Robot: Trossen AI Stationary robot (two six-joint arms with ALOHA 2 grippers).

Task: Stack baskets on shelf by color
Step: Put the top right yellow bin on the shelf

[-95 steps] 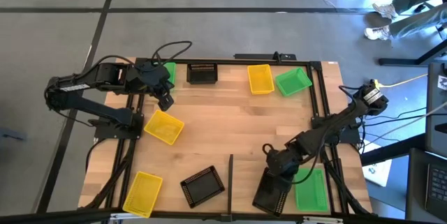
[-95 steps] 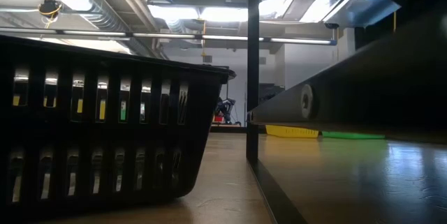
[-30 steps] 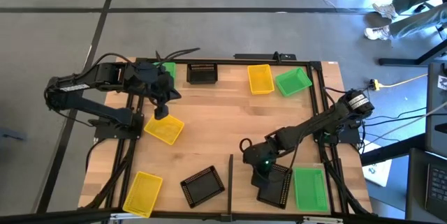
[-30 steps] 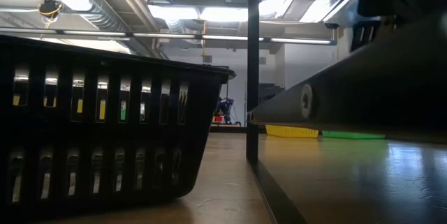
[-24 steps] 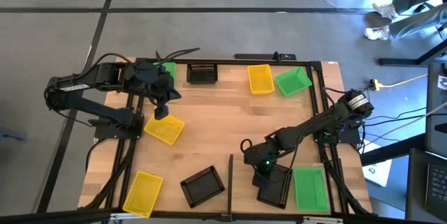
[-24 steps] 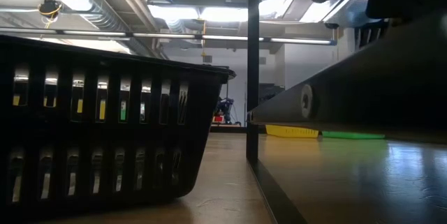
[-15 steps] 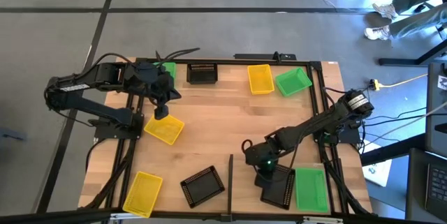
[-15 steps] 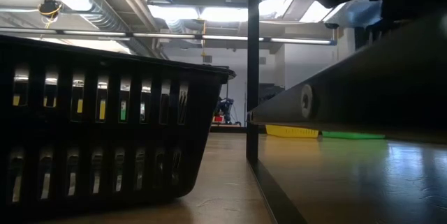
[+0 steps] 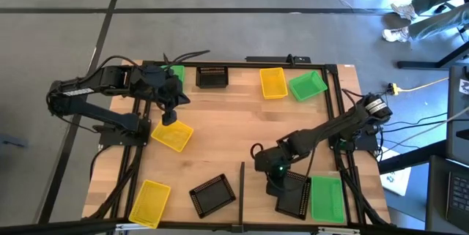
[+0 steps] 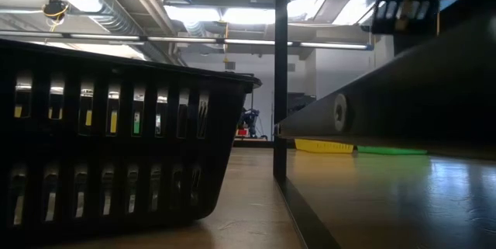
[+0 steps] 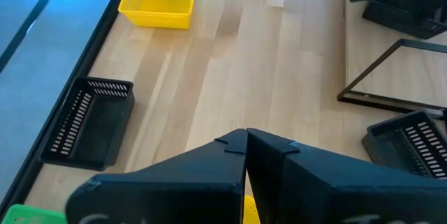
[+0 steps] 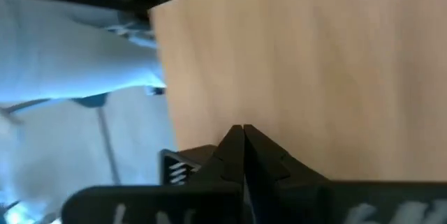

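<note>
High view: two dark arms work over a wooden tabletop (image 9: pixel 220 147) strewn with small baskets, beside a pale shelf (image 9: pixel 253 209) at the near right.
Along the far edge sit a green basket (image 9: pixel 176 73) partly under the left arm, a black basket (image 9: pixel 212 77), a yellow basket (image 9: pixel 272 83) and a tilted green basket (image 9: pixel 307 86). Another yellow basket (image 9: pixel 172 133) lies at mid-left, one more yellow basket (image 9: pixel 149 203) at the near left corner, and a black basket (image 9: pixel 212 195) just beside the shelf's black bar. On the shelf, a black basket (image 9: pixel 297 198) touches a green basket (image 9: pixel 327 198). The left gripper (image 9: pixel 169 118), fingers pressed together and empty, hangs high up near the mid-left yellow basket. The right gripper (image 9: pixel 272 187), also pressed together, is at the shelf's black basket; whether it touches is unclear.
</note>
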